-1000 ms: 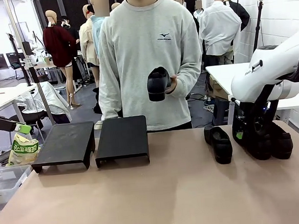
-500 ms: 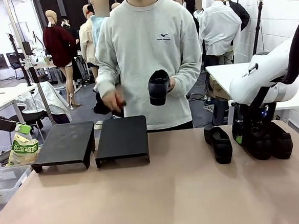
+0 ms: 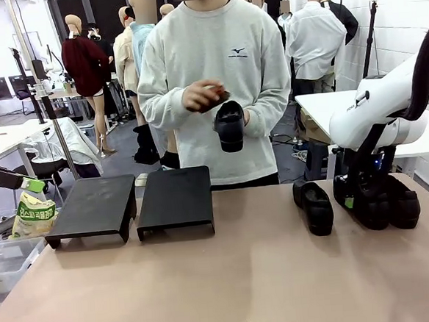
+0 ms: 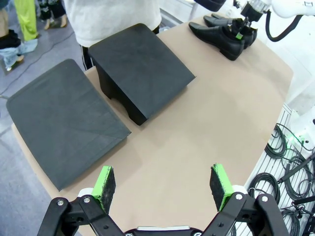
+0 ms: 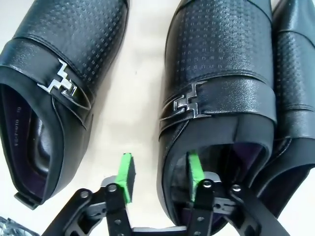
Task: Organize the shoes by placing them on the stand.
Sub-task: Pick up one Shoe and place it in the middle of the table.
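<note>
The right pincer (image 5: 160,166) straddles the side wall of the middle shoe (image 5: 221,64). One pad is inside and one outside — whether it is clenched, I cannot tell. Three shoes lie on the desk (image 3: 230,278): this one, a second shoe (image 5: 64,54) beside it, and a third shoe (image 5: 295,73) cut off at the edge. A fourth shoe (image 3: 229,124) is in the person's hand (image 3: 250,119). The left pincer (image 4: 161,173) hangs released near two stands (image 4: 59,123) (image 4: 140,69).

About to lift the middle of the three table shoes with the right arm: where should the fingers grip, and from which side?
Take the middle shoe by the thin upright wall of its opening, from above: one of the fingers outside, in the gap toward the separate shoe, one inside. The glossy domed toe looks too wide, and the third shoe crowds the other side.
</note>
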{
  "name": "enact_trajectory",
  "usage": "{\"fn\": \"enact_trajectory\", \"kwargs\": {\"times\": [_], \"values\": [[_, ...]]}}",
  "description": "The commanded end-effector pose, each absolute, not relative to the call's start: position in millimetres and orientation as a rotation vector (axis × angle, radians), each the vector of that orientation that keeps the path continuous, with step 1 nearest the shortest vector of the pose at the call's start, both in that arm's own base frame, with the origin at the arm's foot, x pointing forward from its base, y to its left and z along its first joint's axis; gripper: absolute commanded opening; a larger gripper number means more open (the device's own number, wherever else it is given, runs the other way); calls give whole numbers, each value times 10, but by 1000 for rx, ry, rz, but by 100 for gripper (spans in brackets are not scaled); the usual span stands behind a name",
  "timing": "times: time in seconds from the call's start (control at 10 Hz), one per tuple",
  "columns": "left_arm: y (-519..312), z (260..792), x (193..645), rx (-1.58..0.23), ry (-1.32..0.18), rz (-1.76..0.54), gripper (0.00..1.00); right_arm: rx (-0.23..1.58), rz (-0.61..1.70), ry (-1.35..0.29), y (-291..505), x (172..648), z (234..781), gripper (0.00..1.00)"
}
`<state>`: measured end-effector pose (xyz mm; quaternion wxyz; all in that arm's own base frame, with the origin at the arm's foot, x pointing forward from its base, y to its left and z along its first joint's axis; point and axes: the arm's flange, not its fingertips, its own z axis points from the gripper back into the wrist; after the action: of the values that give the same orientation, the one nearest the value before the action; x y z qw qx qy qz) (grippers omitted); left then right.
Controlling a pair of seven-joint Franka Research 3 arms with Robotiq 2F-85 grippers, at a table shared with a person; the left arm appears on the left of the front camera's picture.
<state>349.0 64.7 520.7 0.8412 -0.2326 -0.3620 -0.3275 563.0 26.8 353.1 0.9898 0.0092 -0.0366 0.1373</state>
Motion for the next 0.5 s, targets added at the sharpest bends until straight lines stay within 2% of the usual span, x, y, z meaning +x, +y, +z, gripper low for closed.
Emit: {"fn": "enact_trajectory", "kwargs": {"times": [0.0,0.4], "values": [[669,5193,3504,-504,-780,-715,100,-30,250,-58,324,5708,3527,0],[669,5193,3504,-504,-780,-715,100,-51,191,-29,265,5772,3448,0]]}}
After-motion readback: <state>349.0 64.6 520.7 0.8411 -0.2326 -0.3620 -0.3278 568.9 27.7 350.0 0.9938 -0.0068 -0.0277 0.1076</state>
